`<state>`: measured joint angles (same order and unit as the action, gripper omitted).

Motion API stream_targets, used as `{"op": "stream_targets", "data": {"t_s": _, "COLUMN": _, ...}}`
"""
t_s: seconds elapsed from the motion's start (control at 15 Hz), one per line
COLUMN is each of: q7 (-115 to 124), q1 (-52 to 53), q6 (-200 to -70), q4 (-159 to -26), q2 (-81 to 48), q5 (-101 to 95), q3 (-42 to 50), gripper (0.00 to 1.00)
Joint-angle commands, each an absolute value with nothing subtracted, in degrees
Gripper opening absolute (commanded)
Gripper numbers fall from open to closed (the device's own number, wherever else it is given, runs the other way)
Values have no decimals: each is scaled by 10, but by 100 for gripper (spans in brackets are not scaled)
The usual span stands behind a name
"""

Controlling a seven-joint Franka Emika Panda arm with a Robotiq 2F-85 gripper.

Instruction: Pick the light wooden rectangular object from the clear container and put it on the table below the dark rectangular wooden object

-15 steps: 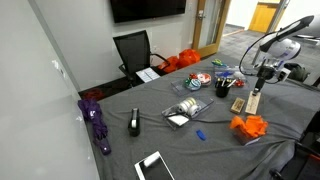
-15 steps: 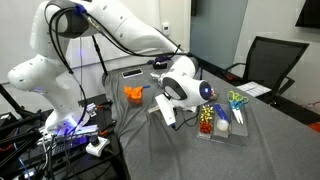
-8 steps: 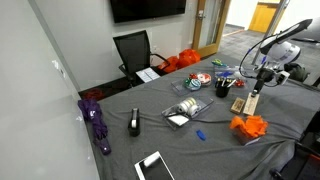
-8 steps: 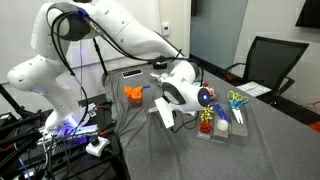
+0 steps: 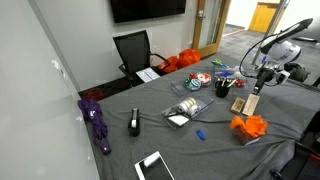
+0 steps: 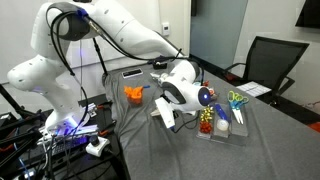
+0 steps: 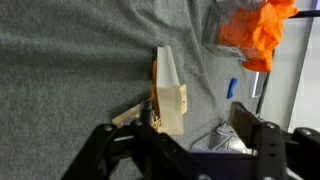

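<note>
As wrist view shows gripper [image 7: 166,124] releasing pale block [image 7: 168,85] | exterior view: clear container [image 5: 188,108]

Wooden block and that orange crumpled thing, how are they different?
The pale wooden block is tan; the orange crumpled thing is bright orange. The block has straight, flat sides; the orange thing is lumpy and wrinkled. The block is being released by the gripper; the orange thing sits in a clear container on the gray table. Both are small things near each other.
</note>
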<state>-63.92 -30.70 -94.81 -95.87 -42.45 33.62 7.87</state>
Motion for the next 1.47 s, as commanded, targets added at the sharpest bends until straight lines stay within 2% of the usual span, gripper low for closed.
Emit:
{"op": "stream_targets", "data": {"t_s": 0.0, "q7": -655, "q1": -308, "q6": -963, "q4": -961, "q2": -414, "q5": 321, "q3": 78, "gripper": 100}}
{"op": "stream_targets", "data": {"t_s": 0.53, "q7": -660, "q1": -297, "q6": -1012, "q4": -971, "q2": -395, "q5": 296, "q3": 76, "gripper": 100}}
{"op": "stream_targets", "data": {"t_s": 1.0, "q7": -655, "q1": -250, "q6": -1208, "q4": -1064, "q2": -318, "q5": 286, "q3": 63, "gripper": 100}}
{"op": "stream_targets", "data": {"t_s": 1.4, "q7": -625, "q1": -220, "q6": -1294, "q4": -1118, "q2": -261, "q5": 231, "q3": 62, "gripper": 100}}
